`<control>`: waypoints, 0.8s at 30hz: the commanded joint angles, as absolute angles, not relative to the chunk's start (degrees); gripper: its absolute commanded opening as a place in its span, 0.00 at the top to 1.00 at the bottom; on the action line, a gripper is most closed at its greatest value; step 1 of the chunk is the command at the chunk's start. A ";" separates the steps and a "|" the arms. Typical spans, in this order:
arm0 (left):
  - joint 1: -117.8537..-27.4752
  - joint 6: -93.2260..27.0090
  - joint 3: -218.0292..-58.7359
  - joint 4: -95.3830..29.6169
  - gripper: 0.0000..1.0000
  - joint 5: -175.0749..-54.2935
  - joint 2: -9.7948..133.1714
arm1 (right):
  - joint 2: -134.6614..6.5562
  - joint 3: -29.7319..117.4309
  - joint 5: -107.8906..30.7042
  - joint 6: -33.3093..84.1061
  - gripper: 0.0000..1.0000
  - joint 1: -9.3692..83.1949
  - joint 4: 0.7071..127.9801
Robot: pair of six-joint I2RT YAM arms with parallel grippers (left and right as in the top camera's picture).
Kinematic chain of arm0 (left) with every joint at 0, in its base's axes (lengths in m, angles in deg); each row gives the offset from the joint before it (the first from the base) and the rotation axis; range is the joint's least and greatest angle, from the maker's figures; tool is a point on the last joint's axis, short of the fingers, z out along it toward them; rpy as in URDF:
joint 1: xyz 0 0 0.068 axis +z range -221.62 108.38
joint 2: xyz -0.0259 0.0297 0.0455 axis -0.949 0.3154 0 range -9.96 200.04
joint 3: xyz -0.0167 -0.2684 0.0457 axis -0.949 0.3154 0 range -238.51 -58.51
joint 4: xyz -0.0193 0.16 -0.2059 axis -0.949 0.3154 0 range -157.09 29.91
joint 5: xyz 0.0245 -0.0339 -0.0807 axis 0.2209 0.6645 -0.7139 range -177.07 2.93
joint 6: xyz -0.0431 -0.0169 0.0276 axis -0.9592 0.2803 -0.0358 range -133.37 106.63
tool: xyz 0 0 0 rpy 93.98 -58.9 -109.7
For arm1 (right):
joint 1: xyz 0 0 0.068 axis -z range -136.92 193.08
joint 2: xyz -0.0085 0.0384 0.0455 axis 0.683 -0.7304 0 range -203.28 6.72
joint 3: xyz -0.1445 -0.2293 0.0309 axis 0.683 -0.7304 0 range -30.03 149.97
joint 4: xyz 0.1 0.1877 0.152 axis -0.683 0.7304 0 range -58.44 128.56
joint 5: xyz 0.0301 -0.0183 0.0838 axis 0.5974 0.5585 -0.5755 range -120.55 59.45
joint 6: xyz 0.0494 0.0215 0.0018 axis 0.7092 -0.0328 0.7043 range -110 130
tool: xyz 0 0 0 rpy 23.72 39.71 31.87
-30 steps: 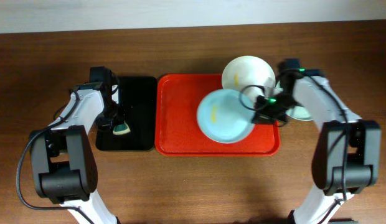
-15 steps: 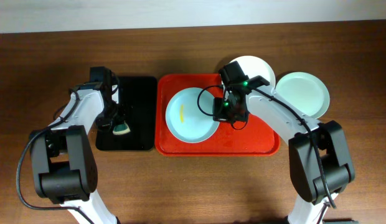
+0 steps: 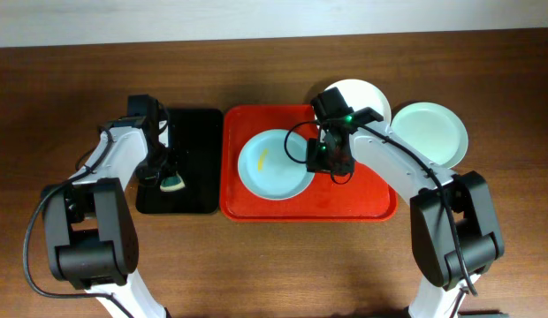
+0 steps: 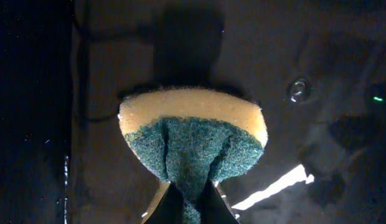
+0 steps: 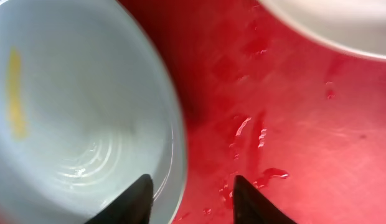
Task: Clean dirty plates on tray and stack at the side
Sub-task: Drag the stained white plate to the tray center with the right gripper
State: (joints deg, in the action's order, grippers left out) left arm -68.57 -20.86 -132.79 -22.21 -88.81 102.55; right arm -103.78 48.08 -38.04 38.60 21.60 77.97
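At left centre of the overhead view, above the black tray [image 3: 199, 132], a sponge [image 4: 193, 134] is pinched by the left gripper [image 3: 168, 177]. To its right, in the left half of the red tray [image 3: 362, 200], the light blue plate [image 3: 274, 170] is laid flat, its yellow smear [image 3: 262, 159] on the side nearer that arm. The plate's right rim is straddled by the right gripper [image 5: 193, 185], fingers spread, nothing clamped. Further right, the white plate [image 3: 367, 95] is partly hidden by the arm, so smears cannot be judged; the mint plate [image 3: 430, 132] is set outside the tray.

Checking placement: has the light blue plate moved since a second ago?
Yes. The light blue plate shifted left on the tray, away from the white plate.
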 commanded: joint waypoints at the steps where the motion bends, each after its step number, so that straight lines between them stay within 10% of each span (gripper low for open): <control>1: -68.24 -20.16 -133.44 -22.25 0.95 -89.24 103.40 | -102.79 48.63 -31.24 38.77 0.54 21.34 77.36; 24: -68.24 -20.16 -133.44 -22.27 0.95 -89.26 103.40 | -107.73 47.75 -36.31 39.02 0.83 19.66 75.44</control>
State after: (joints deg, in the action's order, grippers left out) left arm -68.57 -20.86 -132.79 -22.21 -88.81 102.55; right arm -106.99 48.01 -35.13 38.56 20.47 75.61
